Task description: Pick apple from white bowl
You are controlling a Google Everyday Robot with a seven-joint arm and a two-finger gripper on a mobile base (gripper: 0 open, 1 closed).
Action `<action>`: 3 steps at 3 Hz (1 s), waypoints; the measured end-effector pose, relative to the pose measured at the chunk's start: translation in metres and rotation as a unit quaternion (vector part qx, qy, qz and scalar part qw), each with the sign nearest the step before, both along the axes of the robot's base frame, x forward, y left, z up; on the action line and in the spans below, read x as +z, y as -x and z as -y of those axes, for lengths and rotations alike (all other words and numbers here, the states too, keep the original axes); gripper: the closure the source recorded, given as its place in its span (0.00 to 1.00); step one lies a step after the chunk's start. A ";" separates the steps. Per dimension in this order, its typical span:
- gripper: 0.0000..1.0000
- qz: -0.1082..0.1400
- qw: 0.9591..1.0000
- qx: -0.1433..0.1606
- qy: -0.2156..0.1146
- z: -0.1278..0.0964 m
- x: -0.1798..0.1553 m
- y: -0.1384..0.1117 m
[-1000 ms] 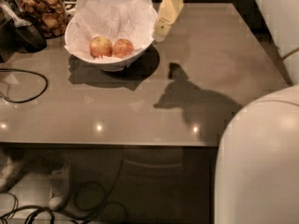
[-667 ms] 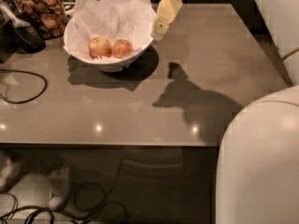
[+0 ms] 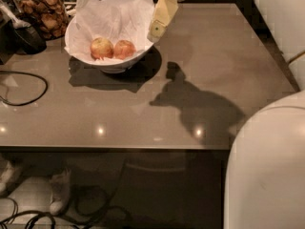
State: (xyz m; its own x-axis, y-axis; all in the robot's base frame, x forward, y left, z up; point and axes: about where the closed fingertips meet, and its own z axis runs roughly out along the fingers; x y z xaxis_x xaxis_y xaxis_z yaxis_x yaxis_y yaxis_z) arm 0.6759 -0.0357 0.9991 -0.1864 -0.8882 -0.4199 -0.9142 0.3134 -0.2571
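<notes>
**Lining up the apple grab from the remote seat**

At this point the pale yellow two-finger gripper (image 3: 156,32) hung over the right rim of the wide white footed bowl (image 3: 110,64), tilted down and to the left. It was fully open, though from my view it read as one solid wedge. It held nothing that I could see.

The small reddish-orange apple (image 3: 124,49) sat low in the bowl on the crumpled white paper lining (image 3: 112,18), touching or nearly touching a paler yellowish apple with a red blush (image 3: 101,47) on its left. My target was the right-hand one, nearer the gripper.

My take on doing it well: come in over the rim first, then drop straight onto the red one, biased to its right side so the pale neighbour doesn't get nudged or pinched.

What could get in the way: the paper stood tall at the rim right by the gripper and could snag. The glass jar of brown snacks (image 3: 40,13) and the black cable (image 3: 28,97) were off to the left on the grey-brown table (image 3: 224,56), well out of the path.
</notes>
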 end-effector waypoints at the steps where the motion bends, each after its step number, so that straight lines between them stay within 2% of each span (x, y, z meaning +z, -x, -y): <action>1: 0.09 0.002 1.000 0.020 0.001 -0.018 -0.003 -0.008; 3: 0.13 0.002 0.999 0.049 0.002 -0.041 -0.005 -0.020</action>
State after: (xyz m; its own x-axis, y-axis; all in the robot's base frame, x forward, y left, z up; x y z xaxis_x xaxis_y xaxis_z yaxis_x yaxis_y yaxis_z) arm 0.6961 0.0052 0.9944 -0.0968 -0.9041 -0.4163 -0.9392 0.2213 -0.2624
